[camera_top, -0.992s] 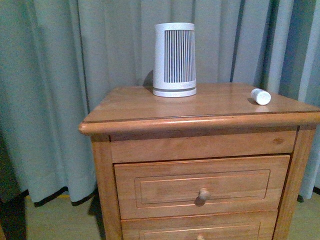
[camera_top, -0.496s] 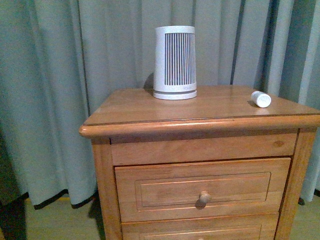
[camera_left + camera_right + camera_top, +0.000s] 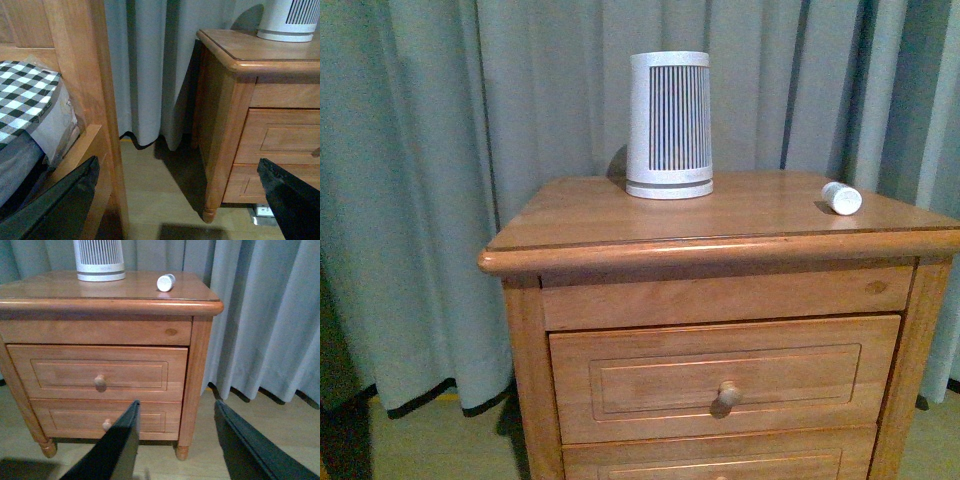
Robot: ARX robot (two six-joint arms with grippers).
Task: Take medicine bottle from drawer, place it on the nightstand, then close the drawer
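Note:
The medicine bottle (image 3: pixel 841 197) lies on its side near the right edge of the nightstand's (image 3: pixel 720 215) glossy top; the right wrist view shows the bottle (image 3: pixel 165 282) too. The upper drawer (image 3: pixel 720 375) is shut flush, its round knob (image 3: pixel 728 393) facing me. Neither arm appears in the front view. My right gripper (image 3: pixel 175 445) is open and empty, at about tabletop height in front of the nightstand's (image 3: pixel 100 292) right side, well away from the drawer (image 3: pixel 100 372). My left gripper (image 3: pixel 177 210) is open and empty, at about tabletop height to the left of the nightstand (image 3: pixel 235 50).
A tall white slatted cylinder (image 3: pixel 669 123) stands at the back of the top. The lower drawer (image 3: pixel 107 417) is shut. Grey curtains (image 3: pixel 470 150) hang behind. A wooden bed frame (image 3: pixel 80 75) with checked bedding (image 3: pixel 25 95) stands left of the nightstand.
The front view is almost the same as a second ago. The bottle and the drawer hold their places.

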